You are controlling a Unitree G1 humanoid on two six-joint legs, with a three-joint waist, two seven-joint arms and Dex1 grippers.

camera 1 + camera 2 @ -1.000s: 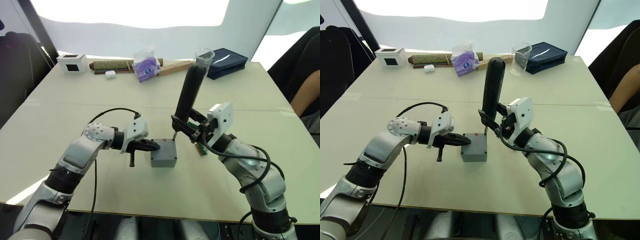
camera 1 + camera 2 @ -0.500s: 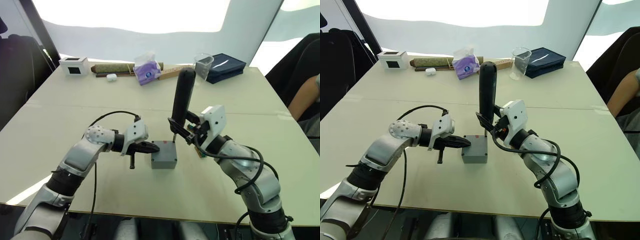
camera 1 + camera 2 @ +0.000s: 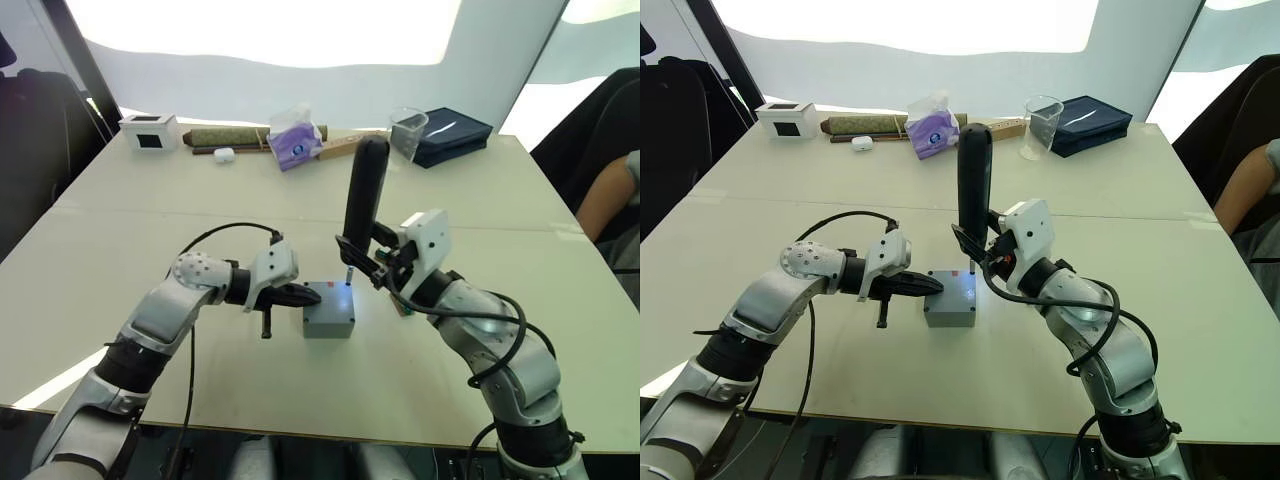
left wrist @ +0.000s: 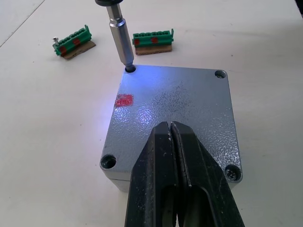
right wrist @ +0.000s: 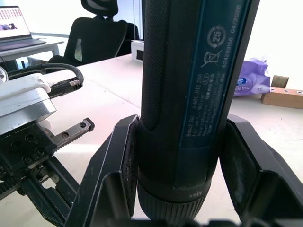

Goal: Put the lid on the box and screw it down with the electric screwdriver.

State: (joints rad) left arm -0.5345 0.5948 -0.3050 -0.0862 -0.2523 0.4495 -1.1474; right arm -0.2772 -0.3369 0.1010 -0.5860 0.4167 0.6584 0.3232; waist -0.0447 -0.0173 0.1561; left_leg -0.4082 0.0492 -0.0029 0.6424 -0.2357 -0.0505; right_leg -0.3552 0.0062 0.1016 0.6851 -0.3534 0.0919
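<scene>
The grey box sits mid-table with the lid seated on top; a small red mark shows on the lid's surface. My left gripper is shut, with nothing between its fingers and its tips resting on the lid. My right gripper is shut on the electric screwdriver, a black cylinder held nearly upright. Its metal bit stands in a corner screw hole of the lid, and a bluish light falls on the lid around it. Screw heads sit in other corners.
Two green strips lie on the table just to the right of the box. Along the far edge stand a white box with a black window, a purple tissue pack, a clear cup and a dark blue case. A person's arm shows at the right.
The screwdriver has straightened from a rightward lean to nearly upright, and its light now glows on the lid. The left gripper has stayed on the lid. The camera view has shifted.
</scene>
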